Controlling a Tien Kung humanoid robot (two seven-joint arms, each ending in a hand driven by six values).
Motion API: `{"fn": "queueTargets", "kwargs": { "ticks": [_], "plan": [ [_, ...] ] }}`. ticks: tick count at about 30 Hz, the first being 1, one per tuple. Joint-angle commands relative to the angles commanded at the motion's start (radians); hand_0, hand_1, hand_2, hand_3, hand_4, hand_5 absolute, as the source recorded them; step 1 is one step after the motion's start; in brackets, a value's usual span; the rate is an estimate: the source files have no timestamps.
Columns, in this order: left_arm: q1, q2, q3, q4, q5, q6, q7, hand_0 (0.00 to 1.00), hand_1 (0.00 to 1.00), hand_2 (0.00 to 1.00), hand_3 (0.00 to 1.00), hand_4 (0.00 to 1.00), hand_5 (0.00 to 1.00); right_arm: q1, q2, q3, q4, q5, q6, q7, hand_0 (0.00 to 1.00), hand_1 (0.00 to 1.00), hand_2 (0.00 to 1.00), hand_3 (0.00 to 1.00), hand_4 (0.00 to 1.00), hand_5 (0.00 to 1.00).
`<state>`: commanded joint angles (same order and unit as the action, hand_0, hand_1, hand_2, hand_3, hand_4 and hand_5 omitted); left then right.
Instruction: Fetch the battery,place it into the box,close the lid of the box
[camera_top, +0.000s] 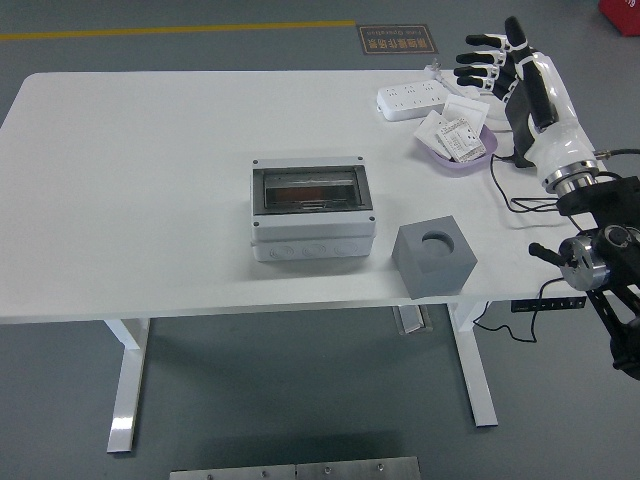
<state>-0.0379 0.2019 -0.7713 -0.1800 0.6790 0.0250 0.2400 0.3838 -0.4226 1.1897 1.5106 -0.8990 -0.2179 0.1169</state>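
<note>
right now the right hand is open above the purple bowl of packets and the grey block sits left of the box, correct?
Not quite. The head view shows the grey block right of the box, near the table's front edge. The right hand is open above the purple bowl of packets.

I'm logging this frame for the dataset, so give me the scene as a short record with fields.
right hand: open, fingers spread, above the table's far right corner, holding nothing
left hand: not in view
box: table centre, clear lid shut
bowl: purple, holds small packets, just left of the hand
grey block: near edge, round hole on top
power strip: behind the bowl
table: white
</note>
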Motion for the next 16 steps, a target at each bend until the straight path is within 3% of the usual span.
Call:
{"fn": "queueTargets", "kwargs": {
  "ticks": [1,2,13,14,16],
  "plan": [
    [0.0,0.0,-0.001,0.0,0.0,0.0,0.0,0.711,0.797,0.753,0.784,0.785,0.248,-0.002,-0.001,0.003,-0.001,0.001,0.001,0.006,0.672,0.629,0.619,0.661,0.963,0.89],
    [0.001,0.0,-0.001,0.0,0.001,0.0,0.0,0.713,0.797,0.753,0.755,0.719,0.209,-0.004,-0.002,0.006,-0.001,0.0,0.001,0.011,0.786,0.718,0.726,0.72,0.964,0.89],
    [-0.004,-0.002,0.0,0.0,-0.001,-0.001,-0.003,0.714,0.797,0.754,0.756,0.709,0.198,-0.013,-0.005,0.03,-0.025,0.005,-0.005,0.03,0.774,0.721,0.71,0.743,0.973,0.855],
    [-0.004,-0.002,-0.001,0.0,0.0,-0.002,-0.003,0.714,0.797,0.754,0.759,0.714,0.201,-0.015,-0.005,0.032,-0.026,0.006,-0.005,0.029,0.721,0.67,0.661,0.731,0.956,0.822],
    [-0.004,-0.003,-0.001,0.0,0.001,-0.002,-0.003,0.714,0.797,0.754,0.759,0.714,0.201,-0.017,-0.005,0.034,-0.026,0.006,-0.005,0.027,0.721,0.67,0.661,0.731,0.956,0.822]
  ]
}}
